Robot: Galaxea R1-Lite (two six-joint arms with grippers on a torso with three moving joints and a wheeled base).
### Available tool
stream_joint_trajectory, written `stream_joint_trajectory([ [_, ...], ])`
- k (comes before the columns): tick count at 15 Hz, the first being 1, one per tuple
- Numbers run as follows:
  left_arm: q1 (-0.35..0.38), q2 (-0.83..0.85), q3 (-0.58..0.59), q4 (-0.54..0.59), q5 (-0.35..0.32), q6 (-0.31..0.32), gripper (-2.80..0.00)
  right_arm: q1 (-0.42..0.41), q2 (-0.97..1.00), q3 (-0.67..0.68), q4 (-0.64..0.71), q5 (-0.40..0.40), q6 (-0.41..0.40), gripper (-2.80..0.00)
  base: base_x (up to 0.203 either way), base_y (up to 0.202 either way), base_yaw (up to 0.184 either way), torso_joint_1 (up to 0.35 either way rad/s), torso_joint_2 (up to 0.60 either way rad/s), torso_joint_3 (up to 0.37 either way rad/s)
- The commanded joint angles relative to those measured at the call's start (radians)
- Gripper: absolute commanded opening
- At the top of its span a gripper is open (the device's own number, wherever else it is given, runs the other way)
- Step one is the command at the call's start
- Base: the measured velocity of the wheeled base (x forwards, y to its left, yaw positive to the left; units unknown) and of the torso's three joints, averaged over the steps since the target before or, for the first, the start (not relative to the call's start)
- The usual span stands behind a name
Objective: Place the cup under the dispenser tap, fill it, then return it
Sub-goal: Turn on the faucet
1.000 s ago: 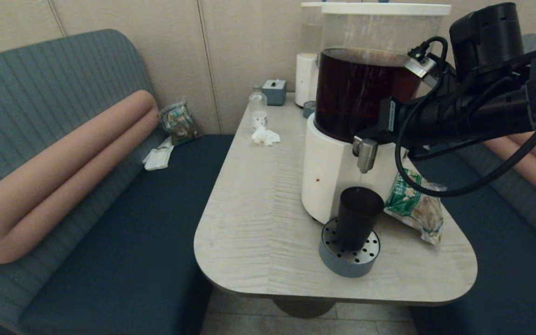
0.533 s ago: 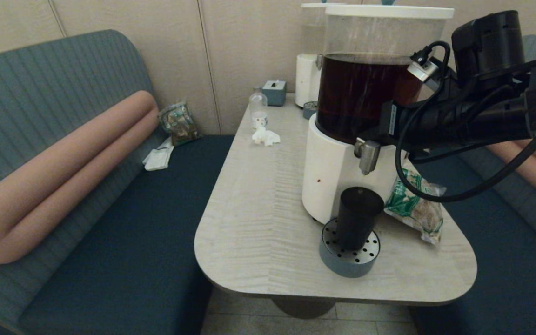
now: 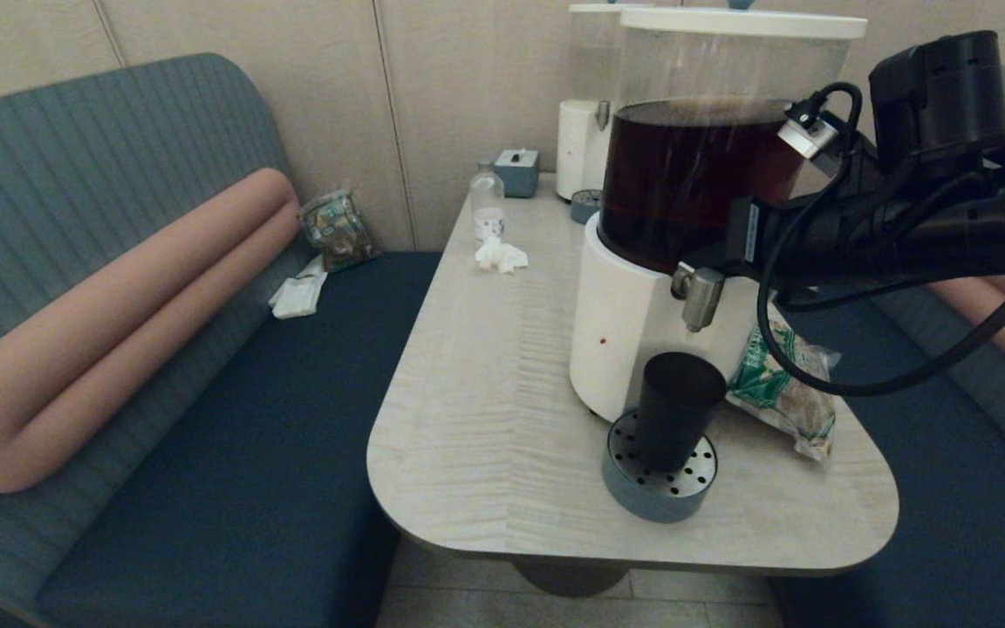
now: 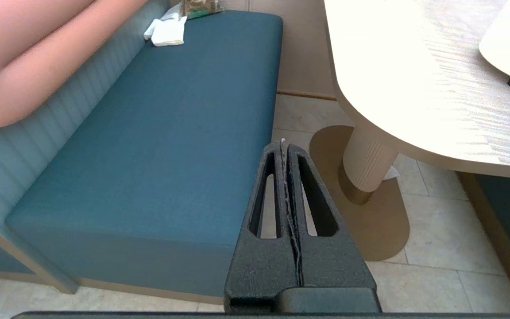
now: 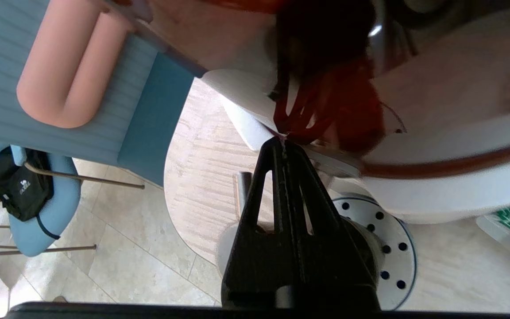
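Black plastic cup [image 3: 679, 408] is standing on the perforated drip tray [image 3: 659, 488], directly under the dispenser tap [image 3: 700, 296] and below the right tool [image 5: 285, 141], whose fingers are pressed together empty beside the tap. Left tool [image 4: 285, 146], fingers pressed together, is hanging beside the worktop [image 3: 502, 419].

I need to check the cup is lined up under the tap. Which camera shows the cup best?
The head view: the cup stands whole and upright on the round drip tray, right below the tap. In the right wrist view the right claw hides it, with only part of the tray showing. The left wrist view misses it entirely.
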Motion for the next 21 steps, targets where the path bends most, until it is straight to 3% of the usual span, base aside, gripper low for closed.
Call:
stream_joint_trajectory([
  [1,0.000,0.000,0.000,0.000,0.001,-0.001,-2.80,-0.018,-0.023,0.011,0.001,-0.009,0.002,-2.80,0.000,0.000,0.000,0.000,0.00,0.000],
  [14,0.000,0.002,0.000,0.000,0.001,0.000,-2.80,-0.057,-0.106,0.081,-0.009,-0.009,0.002,-2.80,0.000,0.000,0.000,0.000,0.00,0.000],
  [21,0.000,0.002,0.000,0.000,0.001,0.001,-2.80,-0.074,-0.292,0.252,-0.044,-0.045,-0.033,-2.80,0.000,0.000,0.000,0.000,0.00,0.000],
])
